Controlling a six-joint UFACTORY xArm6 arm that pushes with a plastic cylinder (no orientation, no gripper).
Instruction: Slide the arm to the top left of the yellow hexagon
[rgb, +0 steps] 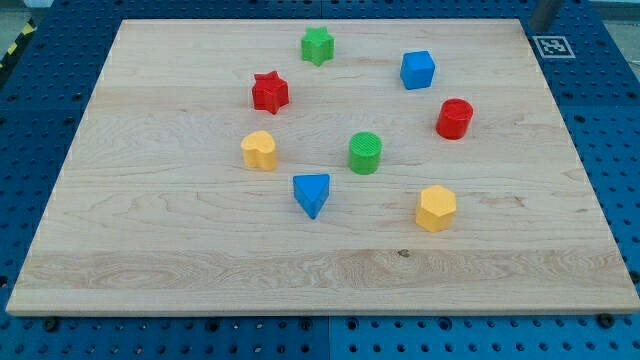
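The yellow hexagon (436, 208) lies on the wooden board (180, 250), to the right of and below the centre. A dark rod enters at the view's top right corner. Its lower end, my tip (541, 28), is just off the board's top right corner, far above and to the right of the yellow hexagon and touching no block. The nearest blocks to the hexagon are the green cylinder (365, 152) up and to its left and the red cylinder (454, 118) above it.
A blue triangle (312, 193), a yellow heart-like block (260, 150), a red star (269, 92), a green star (317, 45) and a blue cube (418, 70) also lie on the board. A black-and-white marker (552, 45) sits by the top right corner. Blue pegboard surrounds the board.
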